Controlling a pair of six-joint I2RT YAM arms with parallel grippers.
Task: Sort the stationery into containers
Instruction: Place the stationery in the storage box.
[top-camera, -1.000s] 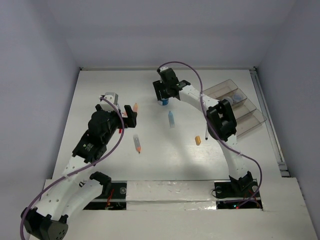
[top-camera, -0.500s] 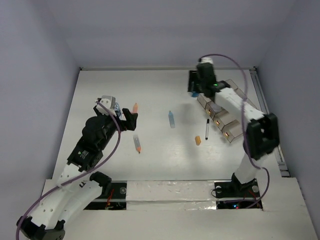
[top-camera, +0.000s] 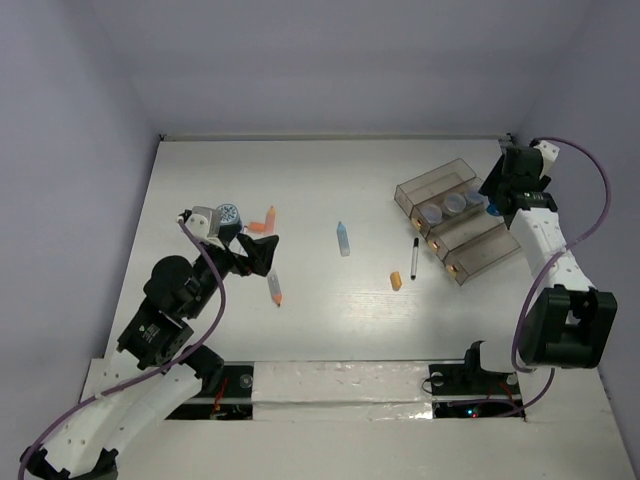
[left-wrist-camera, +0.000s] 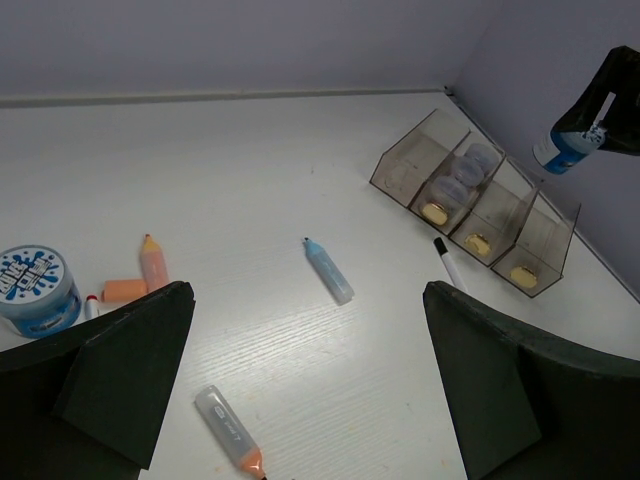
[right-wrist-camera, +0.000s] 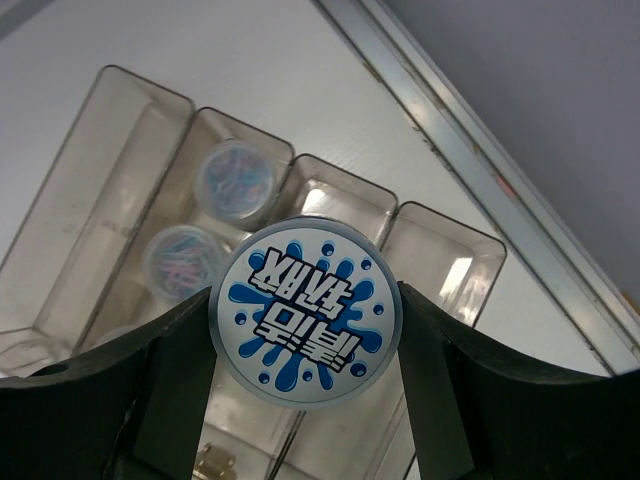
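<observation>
Over the tray, seemingly, right gripper pinches a blue-lidded jar — left gripper spread.

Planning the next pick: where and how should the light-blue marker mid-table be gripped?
I'd take the light-blue marker at mid-barrel, from straight above, jaws closing across its narrow width: it lies flat, with both long sides free of neighbours.

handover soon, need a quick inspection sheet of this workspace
surface: white table, no spills seen
job's things: tray holds jars; loose jar, blue stick, orange sticks, pen, stub on table
clutter: nothing seen
grippers: left gripper open, empty; right gripper shut on held jar, raised near tray
cables: purple cables loop along both arms
surroundings: plain walls
</observation>
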